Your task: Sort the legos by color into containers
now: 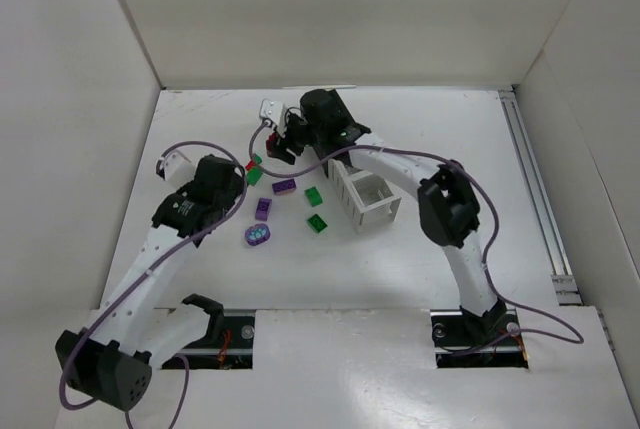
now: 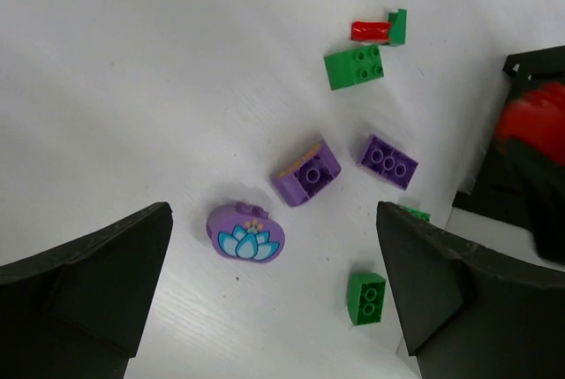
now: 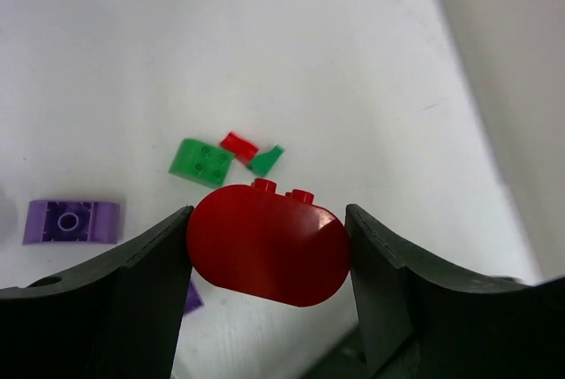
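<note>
Clamps a red rounded lego in the right tool, fingers drawn in against its two curved ends, the piece seemingly carried clear of the counter. Sits with its long axis straight across the gap, finger to finger, and its two studs toward the top edge of the wrist view. Beyond it on the counter, a green lego and a small red lego, just beside each other. From the held piece, look to the containers: near at hand in the overhead view, off toward the robot's right and back toward the arm bases, with the far end of the row tucked under the right arm. Laid on a diagonal, far-left to near-right, so probably best approached along that line rather than square to the counter edge. Plainly closer to the right arm than to the left. Leaves the left tool spread wide and holding nothing above a purple flower-printed lego, on the other side of the loose scatter from the bins. Probably calls for a short swing right and back with the brick kept level, then a release over one bin. Cannot tell which bin takes red, nor what lies inside the hidden ones.
</note>
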Tool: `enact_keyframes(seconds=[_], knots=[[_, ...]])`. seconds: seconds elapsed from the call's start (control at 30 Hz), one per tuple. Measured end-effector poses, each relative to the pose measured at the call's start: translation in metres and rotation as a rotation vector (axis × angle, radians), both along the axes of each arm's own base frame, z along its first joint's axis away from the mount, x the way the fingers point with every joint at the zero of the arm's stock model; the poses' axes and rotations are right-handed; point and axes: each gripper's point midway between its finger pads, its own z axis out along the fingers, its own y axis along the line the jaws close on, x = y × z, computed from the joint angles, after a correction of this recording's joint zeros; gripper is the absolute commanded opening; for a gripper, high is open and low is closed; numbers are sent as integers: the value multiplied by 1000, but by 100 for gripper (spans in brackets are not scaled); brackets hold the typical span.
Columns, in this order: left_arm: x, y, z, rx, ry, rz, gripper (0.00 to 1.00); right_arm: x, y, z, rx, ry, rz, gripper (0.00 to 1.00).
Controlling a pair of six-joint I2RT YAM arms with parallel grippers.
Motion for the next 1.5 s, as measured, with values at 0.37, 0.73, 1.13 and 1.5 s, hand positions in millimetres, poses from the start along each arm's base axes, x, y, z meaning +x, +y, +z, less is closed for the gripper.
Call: enact_keyframes(seconds=[0.37,0.73,1.13,1.5], knots=[[63,15,-33,-8,71,-87,100,22,-123,114,79,-213,-157,47],[120,-1,-57,33,93,-205,100,48,-157,33,-47,-84,-219,76],[159,-14,-87,116,103,-428,87,52,-167,33,-56,-84,-232,100],[184,5,-119,189,185,-438,72,39,-181,86,0,-156,-229,100]])
